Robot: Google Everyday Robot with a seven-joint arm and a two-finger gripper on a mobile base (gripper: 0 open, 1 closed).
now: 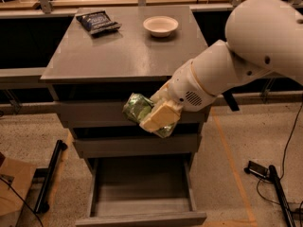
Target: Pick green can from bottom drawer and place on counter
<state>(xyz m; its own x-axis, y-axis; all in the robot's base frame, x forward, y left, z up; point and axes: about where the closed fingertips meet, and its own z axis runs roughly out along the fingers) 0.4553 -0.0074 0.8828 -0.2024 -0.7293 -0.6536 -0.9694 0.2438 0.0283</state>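
Note:
My gripper (152, 115) is shut on the green can (136, 107), a shiny, slightly dented can, and holds it in the air in front of the cabinet's upper drawer fronts, just below the counter's front edge. The tan fingers (161, 116) cover the can's right part. The bottom drawer (142, 217) is pulled open below, its grey floor bare. The counter (128, 48) is the grey slab on top of the cabinet, above and behind the can.
On the counter lie a dark blue chip bag (97, 21) at the back left and a white bowl (161, 25) at the back right. A black stand (51, 174) lies on the floor left; cables and a black device (259, 170) lie right.

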